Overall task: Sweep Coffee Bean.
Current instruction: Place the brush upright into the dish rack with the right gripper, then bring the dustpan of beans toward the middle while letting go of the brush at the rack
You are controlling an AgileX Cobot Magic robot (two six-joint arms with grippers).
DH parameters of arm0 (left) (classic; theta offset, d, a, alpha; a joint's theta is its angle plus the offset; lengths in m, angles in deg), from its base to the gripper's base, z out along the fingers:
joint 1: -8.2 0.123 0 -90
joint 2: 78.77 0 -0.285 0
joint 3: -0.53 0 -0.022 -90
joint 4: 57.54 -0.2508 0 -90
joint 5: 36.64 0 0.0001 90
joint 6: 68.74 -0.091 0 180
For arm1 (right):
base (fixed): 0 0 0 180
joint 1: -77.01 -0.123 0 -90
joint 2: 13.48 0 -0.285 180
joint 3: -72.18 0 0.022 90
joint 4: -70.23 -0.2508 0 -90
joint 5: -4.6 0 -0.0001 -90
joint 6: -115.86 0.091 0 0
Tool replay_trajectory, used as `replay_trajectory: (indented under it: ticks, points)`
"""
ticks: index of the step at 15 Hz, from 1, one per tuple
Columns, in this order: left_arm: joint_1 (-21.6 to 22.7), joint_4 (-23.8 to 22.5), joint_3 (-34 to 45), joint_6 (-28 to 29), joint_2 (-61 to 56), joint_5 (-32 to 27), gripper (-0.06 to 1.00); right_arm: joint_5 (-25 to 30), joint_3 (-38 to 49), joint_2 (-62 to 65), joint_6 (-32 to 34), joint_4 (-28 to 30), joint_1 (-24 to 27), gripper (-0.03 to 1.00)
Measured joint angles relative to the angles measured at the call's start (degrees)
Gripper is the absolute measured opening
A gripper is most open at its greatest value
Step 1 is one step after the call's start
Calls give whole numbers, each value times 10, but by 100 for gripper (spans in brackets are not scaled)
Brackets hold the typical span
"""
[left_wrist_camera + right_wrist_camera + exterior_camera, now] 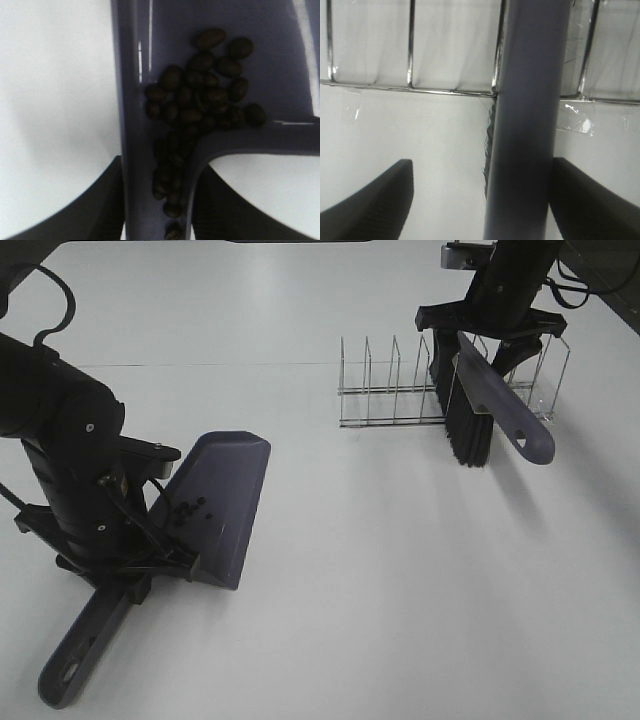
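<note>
The grey-purple dustpan (228,502) lies on the white table at the left, its handle (80,650) pointing to the front. My left gripper (150,562) is shut on the handle where it meets the pan. The coffee beans (186,512) lie heaped at the handle end of the pan, and in the left wrist view the coffee beans (200,100) spill into the handle channel between my fingers (100,210). The brush (505,400) leans in the wire rack (395,395), black bristles (466,435) down. My right gripper (492,328) is open, jaws either side of the brush handle (525,125).
The wire rack stands at the back right, taped to the table, and shows in the right wrist view (410,87). The left arm's black body (60,440) fills the left side. The table's far edge (300,243) runs along the top.
</note>
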Motion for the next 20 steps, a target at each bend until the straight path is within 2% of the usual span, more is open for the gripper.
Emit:
replay_trajectory:
  ticks: [3,8,14,17,20]
  points:
    - [0,0,-14,10,6,13,32,0,-1,22,0,0,0,69]
    - [15,10,-95,12,50,6,32,1,-1,53,-1,-17,0,69]
    - [15,13,-104,12,54,0,33,1,-1,66,-1,-32,0,69]
    - [15,32,-105,12,54,0,56,1,-1,76,-1,-36,0,69]
    - [15,40,-115,5,35,-27,62,1,-1,92,-1,-37,0,69]
